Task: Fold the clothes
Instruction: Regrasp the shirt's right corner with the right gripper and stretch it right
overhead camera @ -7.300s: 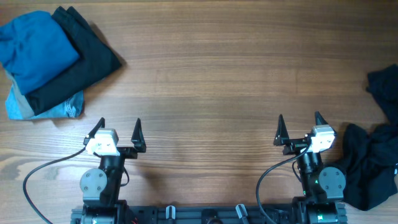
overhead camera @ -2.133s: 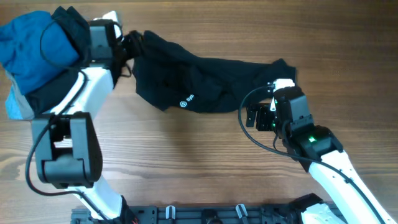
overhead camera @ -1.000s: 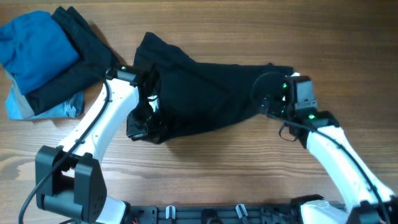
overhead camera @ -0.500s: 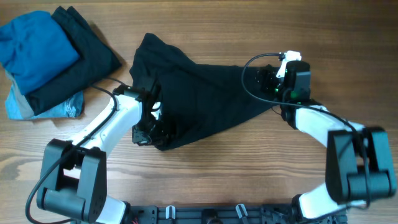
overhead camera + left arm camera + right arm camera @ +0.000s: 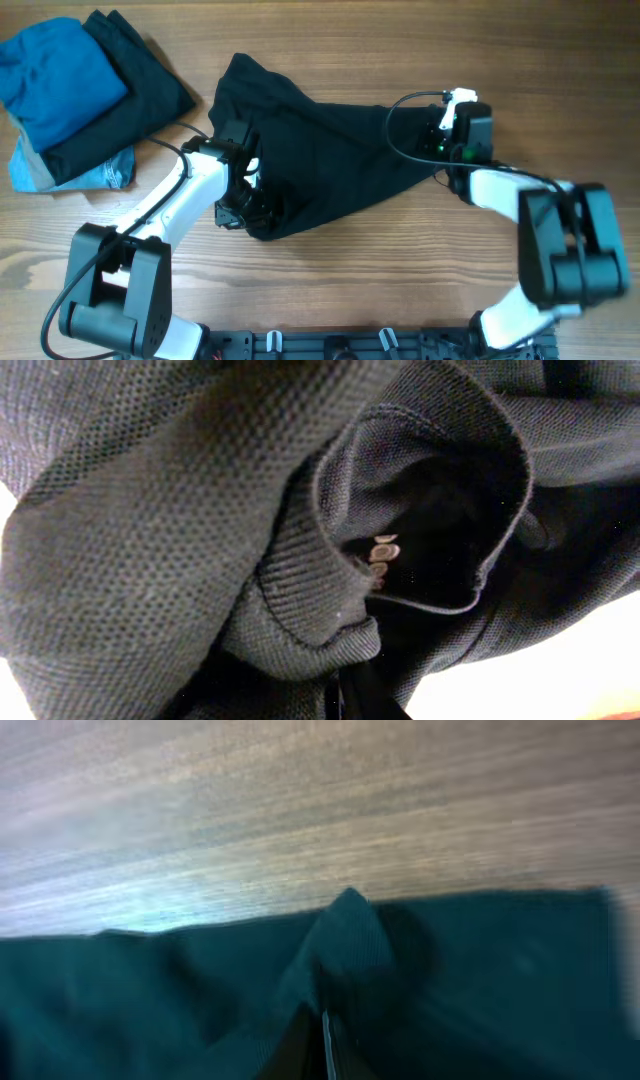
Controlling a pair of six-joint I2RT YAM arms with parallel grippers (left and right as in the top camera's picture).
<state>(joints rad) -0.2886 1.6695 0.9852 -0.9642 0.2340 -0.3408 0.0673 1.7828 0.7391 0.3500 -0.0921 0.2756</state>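
Bunched up since two seconds ago, right of the folded stack (image 5: 70, 80), the black shirt (image 5: 330, 160) lies mid-table. My left gripper (image 5: 247, 206) is clamped on its crumpled lower-left hem; my right gripper (image 5: 432, 140) pinches a peak of its right edge, jaws closed tight

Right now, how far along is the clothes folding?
Done: a stack of blue and black clothes sits at the far left corner of the table. In hand: one black garment lies crumpled in the middle; the right pincer pinches its right corner, and the left pincer is buried in the bunched near edge. Left: flattening it, folding it and stacking it; no fold shows yet.
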